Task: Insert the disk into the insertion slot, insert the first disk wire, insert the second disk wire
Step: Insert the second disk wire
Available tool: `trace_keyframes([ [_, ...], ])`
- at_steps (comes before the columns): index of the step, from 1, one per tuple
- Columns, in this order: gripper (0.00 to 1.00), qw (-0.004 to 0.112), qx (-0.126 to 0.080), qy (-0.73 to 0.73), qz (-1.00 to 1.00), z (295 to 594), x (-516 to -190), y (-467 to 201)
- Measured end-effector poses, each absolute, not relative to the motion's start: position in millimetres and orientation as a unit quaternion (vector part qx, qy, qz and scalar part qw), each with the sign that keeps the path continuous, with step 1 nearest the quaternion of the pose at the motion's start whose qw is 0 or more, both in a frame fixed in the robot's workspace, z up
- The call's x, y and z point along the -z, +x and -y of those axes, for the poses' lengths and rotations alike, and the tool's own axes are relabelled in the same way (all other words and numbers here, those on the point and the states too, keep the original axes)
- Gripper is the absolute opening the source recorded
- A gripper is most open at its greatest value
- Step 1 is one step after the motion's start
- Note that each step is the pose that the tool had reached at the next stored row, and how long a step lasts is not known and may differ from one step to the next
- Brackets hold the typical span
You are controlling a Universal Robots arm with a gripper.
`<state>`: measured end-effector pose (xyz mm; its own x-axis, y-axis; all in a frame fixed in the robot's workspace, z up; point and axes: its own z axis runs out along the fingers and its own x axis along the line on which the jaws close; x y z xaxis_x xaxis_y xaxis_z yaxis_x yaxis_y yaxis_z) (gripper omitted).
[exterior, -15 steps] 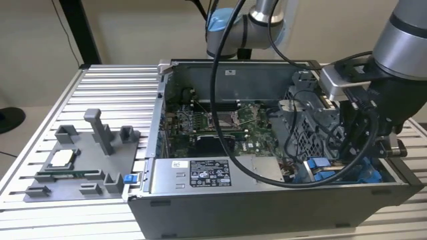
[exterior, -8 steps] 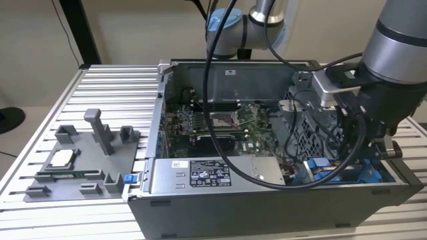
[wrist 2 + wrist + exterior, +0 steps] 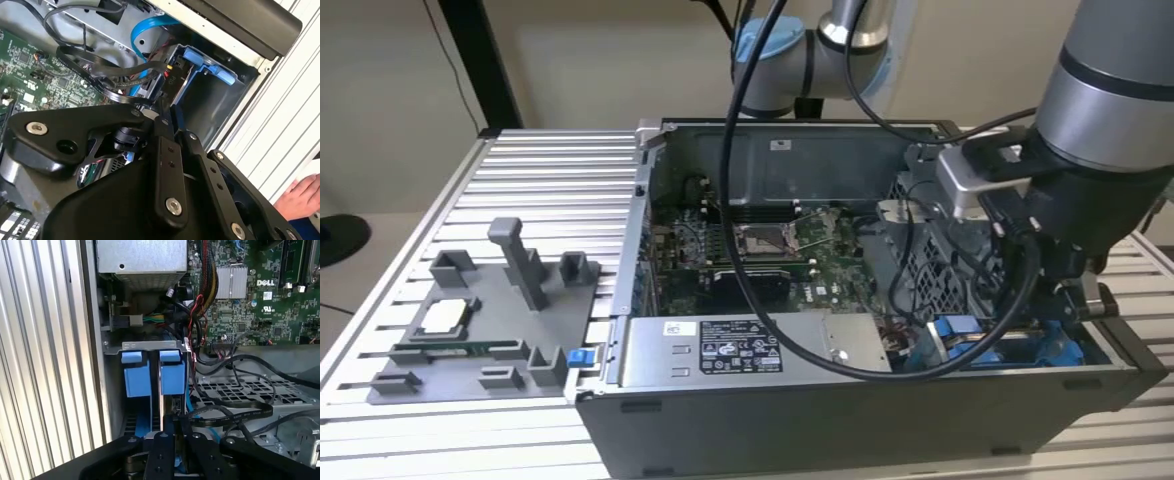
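Gripper [image 3: 175, 427]: low over the slot [image 3: 131, 347], at the case's [image 3: 854, 420] near corner, exterior view's right.
Jaws: closed on sth thin & dark, can't tell what.
Disk [image 3: 172, 377]: seated in the slot, just beyond the jaw tips.
Blue cable [image 3: 145, 30]: beside the bay.

Bright blue plastic rails [image 3: 150, 375] are seen in the grey metal drive bay [image 3: 150, 346]. The circuit board [image 3: 761, 250] is coloured green, the gripper [image 3: 176, 427] black, and the table [image 3: 520, 180] ribbed silver. A blue ribbon cable [image 3: 145, 27] is shown.
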<state>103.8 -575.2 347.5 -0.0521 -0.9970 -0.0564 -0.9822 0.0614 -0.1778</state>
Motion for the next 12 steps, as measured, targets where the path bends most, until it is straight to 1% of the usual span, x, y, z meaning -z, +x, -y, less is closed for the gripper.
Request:
trace_keyframes([
  [5, 0.0, 0.084, 0.044, -0.683, -0.724, 574.9, -346.0, 104.3],
  [12, 0.0, 0.093, 0.034, -0.682, -0.724, 574.9, -344.8, 107.2],
])
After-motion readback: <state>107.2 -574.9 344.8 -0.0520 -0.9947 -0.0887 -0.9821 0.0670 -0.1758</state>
